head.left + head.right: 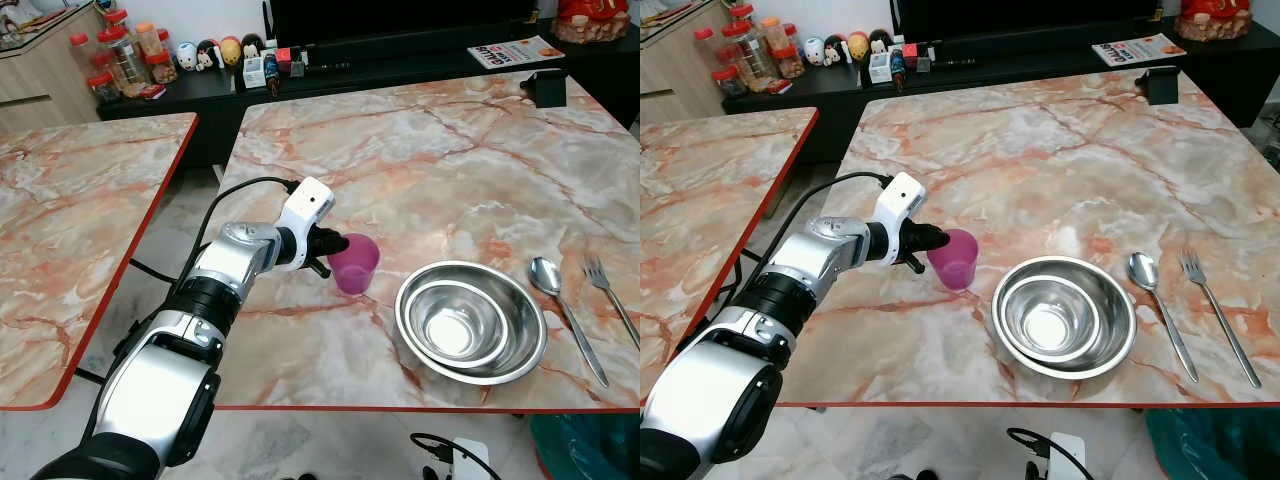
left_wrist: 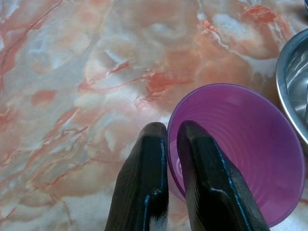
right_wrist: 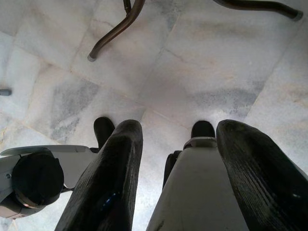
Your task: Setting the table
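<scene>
Purple translucent plastic cup (image 1: 354,263) stands upright on the pink-veined marble surface (image 1: 440,150), its rim pinched by the left pincer (image 2: 172,139), whose two black fingers (image 2: 144,183) are drawn together on the cup wall, one finger inside the mouth and one outside. The silver left arm reaches across from the near-left edge, so the cup lies straight ahead of the pincer, at the very tip of its reach, with the open mouth facing up. Just to the cup's right sit two nested stainless-steel bowls (image 1: 470,322), close to it but apart; beyond them a steel spoon (image 1: 562,306) and a steel fork (image 1: 610,296) lie side by side, handles pointing toward the near edge. The right pincer (image 3: 178,159) hangs idle over the pale tiled floor (image 3: 202,62), fingers spread and holding nothing. With the bowls and cutlery laid out, the cup appears to be the piece now being placed; the left arm is plainly the nearer one, and any release would call for the fingers to part and lift clear of the rim without tipping the light cup toward the bowls.
</scene>
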### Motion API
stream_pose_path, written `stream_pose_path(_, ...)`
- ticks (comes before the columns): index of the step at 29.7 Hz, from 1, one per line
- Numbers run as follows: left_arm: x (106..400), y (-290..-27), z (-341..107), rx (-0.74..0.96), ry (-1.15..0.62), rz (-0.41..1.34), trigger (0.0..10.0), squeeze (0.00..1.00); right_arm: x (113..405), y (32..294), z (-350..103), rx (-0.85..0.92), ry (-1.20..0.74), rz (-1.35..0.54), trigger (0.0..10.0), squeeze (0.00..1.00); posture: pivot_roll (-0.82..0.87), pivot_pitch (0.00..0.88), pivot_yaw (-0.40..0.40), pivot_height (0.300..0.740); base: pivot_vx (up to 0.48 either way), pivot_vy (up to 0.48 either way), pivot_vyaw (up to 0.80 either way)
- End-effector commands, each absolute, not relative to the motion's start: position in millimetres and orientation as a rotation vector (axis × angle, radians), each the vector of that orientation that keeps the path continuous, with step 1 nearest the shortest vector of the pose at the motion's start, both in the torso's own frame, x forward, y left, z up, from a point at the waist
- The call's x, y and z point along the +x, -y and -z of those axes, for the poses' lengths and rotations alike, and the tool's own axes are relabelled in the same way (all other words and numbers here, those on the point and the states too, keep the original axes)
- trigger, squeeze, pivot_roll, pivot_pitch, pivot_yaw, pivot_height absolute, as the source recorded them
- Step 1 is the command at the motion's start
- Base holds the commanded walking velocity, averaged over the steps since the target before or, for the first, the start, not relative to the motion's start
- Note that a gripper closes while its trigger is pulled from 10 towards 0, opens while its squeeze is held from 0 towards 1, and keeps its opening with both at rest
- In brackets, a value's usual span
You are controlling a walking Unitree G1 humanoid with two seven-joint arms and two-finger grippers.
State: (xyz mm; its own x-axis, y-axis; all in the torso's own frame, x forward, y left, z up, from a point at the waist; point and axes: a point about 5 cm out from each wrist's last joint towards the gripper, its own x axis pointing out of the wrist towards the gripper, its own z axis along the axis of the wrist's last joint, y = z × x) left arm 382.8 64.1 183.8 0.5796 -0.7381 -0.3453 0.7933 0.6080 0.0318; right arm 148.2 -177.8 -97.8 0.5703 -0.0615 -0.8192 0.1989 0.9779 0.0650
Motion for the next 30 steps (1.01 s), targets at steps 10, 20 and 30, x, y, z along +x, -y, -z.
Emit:
stream_pose_path(10,388,-73,-194,0.201,-0.225,0.837,10.0,0.00,138,172,103,0.180,-0.996,0.156,10.0,0.00,0.00,0.058,0.156,0.740,0.000,0.000,0.00)
stream_pose_path(20,395,-82,-210,0.140,-0.140,0.748,10.0,0.00,138,172,102,0.181,-0.994,0.157,10.0,0.00,0.00,0.055,0.156,0.740,0.000,0.000,0.00)
stream_pose_path(30,380,-185,-216,-0.147,0.247,0.172,10.0,0.00,141,174,101,0.172,-0.986,0.151,10.0,0.00,0.02,0.042,0.133,0.740,0.000,0.000,0.00)
